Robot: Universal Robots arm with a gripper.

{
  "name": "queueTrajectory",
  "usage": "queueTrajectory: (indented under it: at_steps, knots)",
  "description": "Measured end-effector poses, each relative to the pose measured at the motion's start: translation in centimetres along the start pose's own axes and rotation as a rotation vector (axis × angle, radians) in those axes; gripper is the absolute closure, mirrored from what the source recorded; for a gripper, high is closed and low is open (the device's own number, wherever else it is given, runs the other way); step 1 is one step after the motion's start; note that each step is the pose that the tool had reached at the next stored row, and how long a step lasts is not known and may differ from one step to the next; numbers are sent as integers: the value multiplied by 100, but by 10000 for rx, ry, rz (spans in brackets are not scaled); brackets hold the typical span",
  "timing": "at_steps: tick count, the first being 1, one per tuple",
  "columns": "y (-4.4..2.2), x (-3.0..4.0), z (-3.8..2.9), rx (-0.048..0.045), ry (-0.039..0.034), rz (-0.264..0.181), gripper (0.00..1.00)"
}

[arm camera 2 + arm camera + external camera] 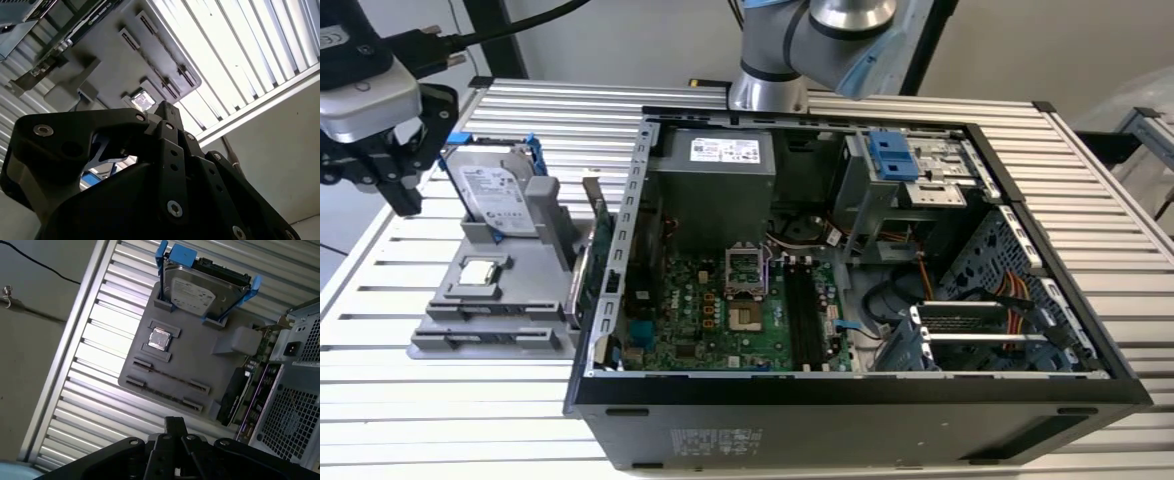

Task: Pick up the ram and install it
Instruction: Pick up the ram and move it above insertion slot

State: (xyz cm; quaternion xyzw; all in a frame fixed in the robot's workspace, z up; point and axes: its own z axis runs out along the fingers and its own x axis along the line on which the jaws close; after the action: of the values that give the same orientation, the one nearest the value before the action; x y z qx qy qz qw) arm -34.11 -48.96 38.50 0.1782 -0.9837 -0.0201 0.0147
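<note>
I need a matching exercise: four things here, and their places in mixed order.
Things: 1 hard drive; 2 processor chip; 3 tool; 4 computer case.
Places: A open, at the exterior view's right of the grey holder; B flat in a holder recess; C upright on the holder; D at the exterior view's left of the hard drive.
Pairs: 1-C, 2-B, 3-D, 4-A.

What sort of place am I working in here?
Probably a lab bench for robotic PC assembly: an open computer case on a slatted metal table, beside a grey fixture holding a hard drive and processor.
</note>
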Motion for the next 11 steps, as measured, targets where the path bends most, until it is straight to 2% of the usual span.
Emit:
queueTrajectory:
  at_steps: [11]
  knots:
    - [0,0,0,17,34,-758,100]
